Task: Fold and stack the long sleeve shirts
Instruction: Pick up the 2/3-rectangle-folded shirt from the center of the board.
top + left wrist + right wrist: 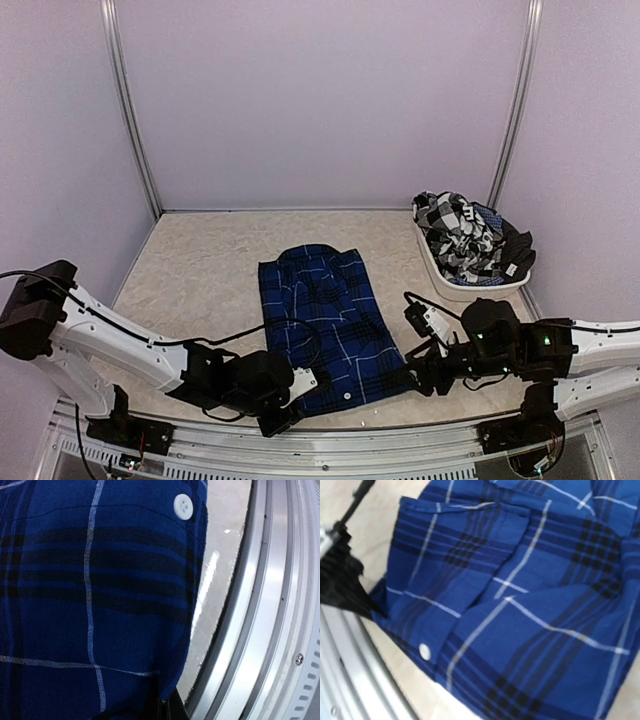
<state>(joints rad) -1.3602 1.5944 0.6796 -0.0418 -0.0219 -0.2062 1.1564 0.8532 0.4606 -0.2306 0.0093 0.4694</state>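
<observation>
The blue plaid shirt point(325, 310) lies flat in the middle of the table point(200, 270). It is already narrowed to a long strip, with the collar end toward the far wall and the hem toward the arms.

The left gripper point(308, 388) is low at the near-left corner of the hem, and its jaws are clenched. In the right wrist view its black fingers point(345, 590) meet the cloth exactly at that corner, so I judge that it pinches the hem. Its own camera is filled with the plaid; only a white button point(183, 506) and the metal rail point(270, 605) of the near table edge show beside the cloth.

The right gripper point(418, 375) is just beside the near-right corner. Its fingers do not show in its own view, so I cannot tell if it is released or closed, or if it touches the cloth.

Holding the hem at the corners makes sense to me: both sides can rise together and go toward the collar, so the fold stays straight.

The black-and-white checked shirt point(455, 235) is crumpled in the white tub point(470, 292) at the far right, well apart. I believe it is kept there to leave room for the folding — its turn is not yet come.
</observation>
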